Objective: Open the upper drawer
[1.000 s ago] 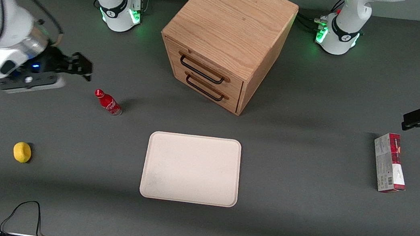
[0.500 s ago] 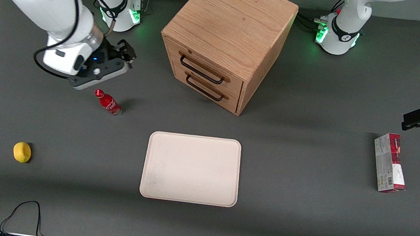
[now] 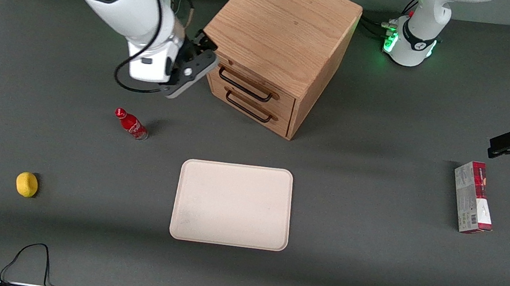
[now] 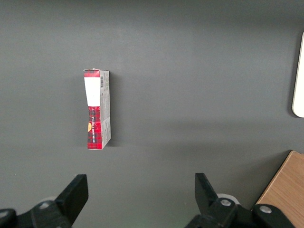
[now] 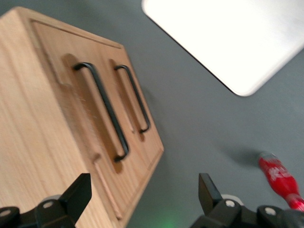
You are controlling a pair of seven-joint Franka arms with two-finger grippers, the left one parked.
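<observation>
Your end effector (image 3: 200, 49) hangs with fingers spread, empty, just beside the cabinet's (image 3: 279, 33) front corner at the working arm's end. The upper drawer (image 3: 248, 82) faces toward the working arm's end; its bar handle (image 5: 103, 110) runs lengthwise across the front.

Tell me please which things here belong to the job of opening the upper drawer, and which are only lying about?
Belonging to the job:
- upper drawer, shut, with its dark bar handle
- gripper, open, beside the cabinet's front corner, not touching the handle

Only lying about:
- lower drawer
- red bottle
- tray
- yellow ball
- red and white box
</observation>
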